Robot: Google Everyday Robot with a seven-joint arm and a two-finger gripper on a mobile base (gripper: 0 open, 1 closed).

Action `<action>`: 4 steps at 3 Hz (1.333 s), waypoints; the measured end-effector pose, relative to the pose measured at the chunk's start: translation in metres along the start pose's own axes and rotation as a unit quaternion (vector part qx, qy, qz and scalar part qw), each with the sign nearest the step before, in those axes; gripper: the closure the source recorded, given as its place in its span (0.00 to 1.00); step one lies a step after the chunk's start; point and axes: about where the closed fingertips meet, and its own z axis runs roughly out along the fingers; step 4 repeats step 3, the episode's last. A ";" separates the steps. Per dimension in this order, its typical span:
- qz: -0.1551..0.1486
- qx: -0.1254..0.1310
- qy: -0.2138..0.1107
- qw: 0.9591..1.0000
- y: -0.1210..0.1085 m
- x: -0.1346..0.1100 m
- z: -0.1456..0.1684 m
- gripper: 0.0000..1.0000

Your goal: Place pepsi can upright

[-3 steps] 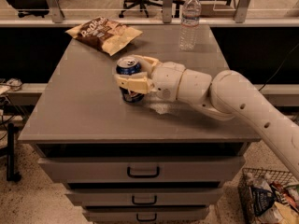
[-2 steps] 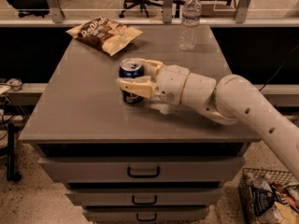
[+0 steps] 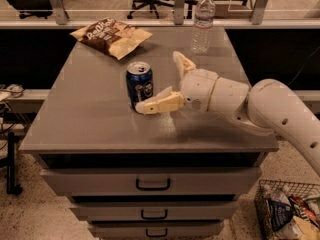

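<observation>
The pepsi can, dark blue with a silver top, stands upright on the grey cabinet top, left of centre. My gripper is open just to the right of the can. One cream finger lies low by the can's base and may touch it. The other finger points up and back, clear of the can. The white arm reaches in from the right.
A brown-and-cream chip bag lies at the back left of the top. A clear water bottle stands at the back right. Drawers are below. A wire basket sits on the floor at the right. Office chairs stand behind.
The fingers were closed around the can; now they have spread open and drawn back to the right, leaving the can standing upright by itself.
</observation>
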 end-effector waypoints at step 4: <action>-0.051 0.014 0.083 0.995 -0.019 -0.026 -0.075 0.00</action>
